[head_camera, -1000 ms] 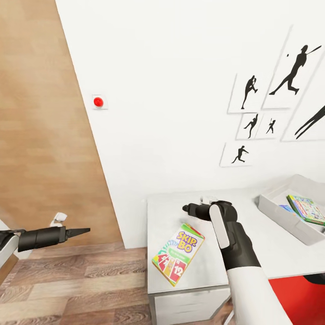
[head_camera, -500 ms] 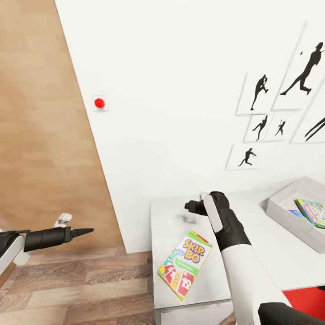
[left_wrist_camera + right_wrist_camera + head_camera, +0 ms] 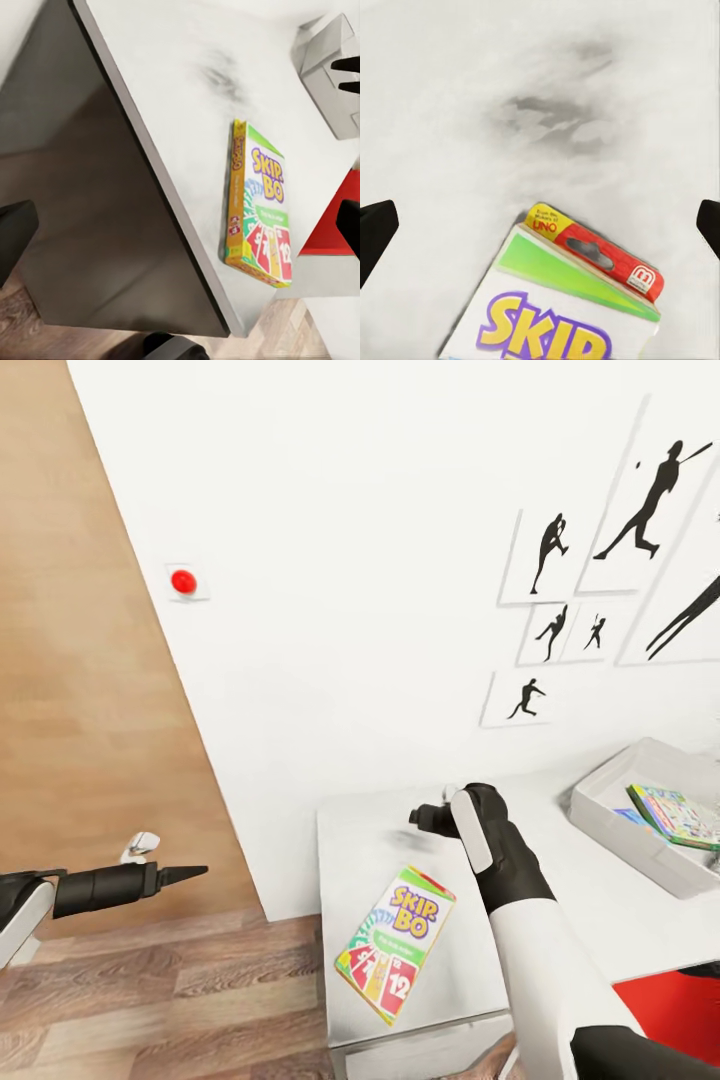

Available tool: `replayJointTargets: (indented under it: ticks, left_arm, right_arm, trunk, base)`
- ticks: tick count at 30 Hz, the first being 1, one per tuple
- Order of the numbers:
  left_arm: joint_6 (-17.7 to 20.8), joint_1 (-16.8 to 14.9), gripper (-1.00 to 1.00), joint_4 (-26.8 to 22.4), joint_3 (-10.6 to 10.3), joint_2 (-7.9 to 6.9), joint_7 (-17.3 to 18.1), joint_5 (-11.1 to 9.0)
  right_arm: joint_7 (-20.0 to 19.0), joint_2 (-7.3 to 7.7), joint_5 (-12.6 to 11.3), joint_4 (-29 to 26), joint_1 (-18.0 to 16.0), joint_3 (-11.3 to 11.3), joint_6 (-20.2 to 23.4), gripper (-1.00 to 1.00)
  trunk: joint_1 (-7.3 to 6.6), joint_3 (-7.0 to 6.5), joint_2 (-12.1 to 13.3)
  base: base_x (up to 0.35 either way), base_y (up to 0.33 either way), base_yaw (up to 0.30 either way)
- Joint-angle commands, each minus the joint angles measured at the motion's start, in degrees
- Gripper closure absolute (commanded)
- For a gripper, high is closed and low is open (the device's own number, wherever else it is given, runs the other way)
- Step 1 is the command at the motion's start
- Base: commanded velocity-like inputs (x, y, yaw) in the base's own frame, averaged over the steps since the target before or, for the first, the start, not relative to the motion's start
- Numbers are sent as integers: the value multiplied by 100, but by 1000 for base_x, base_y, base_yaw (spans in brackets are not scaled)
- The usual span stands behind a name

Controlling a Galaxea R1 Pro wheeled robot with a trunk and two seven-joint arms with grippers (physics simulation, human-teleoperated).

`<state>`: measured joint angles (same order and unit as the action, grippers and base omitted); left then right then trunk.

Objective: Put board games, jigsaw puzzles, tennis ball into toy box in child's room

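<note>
The green-yellow "Skip-Bo" board game lies flat near the left end of the white table; it also shows in the left wrist view and the right wrist view. My right gripper hovers open just above the tabletop, behind the box's far end, holding nothing. My left gripper hangs open and holding nothing over the floor, left of the table. At the right, the grey toy box holds a white-green game box and a blue one.
The table stands against a white wall with black silhouette pictures and a red button. A wood panel fills the left side, with plank floor below. Something red sits under the table's front edge.
The head camera has shifted, so the whole picture slid. My right forearm has turned and the gripper has stayed over the table behind the Skip-Bo box. The left arm has held still.
</note>
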<state>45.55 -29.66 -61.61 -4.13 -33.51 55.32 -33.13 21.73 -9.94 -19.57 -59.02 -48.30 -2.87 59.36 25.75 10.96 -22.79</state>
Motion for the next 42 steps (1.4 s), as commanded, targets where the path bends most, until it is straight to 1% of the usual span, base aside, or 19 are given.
replayJointTargets:
  ticks: [1, 7, 11, 15, 19, 32, 37, 42]
  left_arm:
    - [35, -5, -100, -2, -14, -7, -4, -36]
    - [37, -5, -100, -8, -22, 36, -13, -30]
    - [39, -5, -100, -9, -25, 69, -31, -25]
    - [41, -5, -100, -9, -22, 77, -167, -24]
    - [43, -5, -100, -9, -18, 80, -284, -21]
    - [44, -5, -100, -9, -17, 86, -360, -18]
    - [48, -5, -100, -9, -21, 139, -370, -18]
    - [50, -5, -100, -9, -25, 156, -392, -18]
  right_arm:
    - [55, -6, -58, 13, -9, -10, 13, -100]
    - [58, -6, -56, 140, -39, -4, 10, -100]
    - [59, -6, -62, 447, -124, -6, -6, -100]
    - [54, -6, -64, 555, -145, -5, -17, -100]
    - [45, -6, -61, 588, -151, -3, -21, -100]
    - [46, -6, -63, 602, -165, 5, -29, -100]
    - [50, -6, -63, 602, -170, 4, -35, -100]
    - [51, -6, -58, 602, -170, 4, -38, -100]
  trunk:
    - [3, 21, -13]
    - [3, 73, -13]
    - [3, 108, -13]
    - [3, 144, -13]
    - [3, 182, -13]
    - [3, 304, -13]
    - [3, 351, -13]
    - [3, 398, -13]
  base:
    - [0, 0, -146]
    - [0, 0, -140]
    - [0, 0, -128]
    - [0, 0, -78]
    - [0, 0, -19]
    - [0, 0, -1]
    - [0, 0, 0]
    - [0, 0, 0]
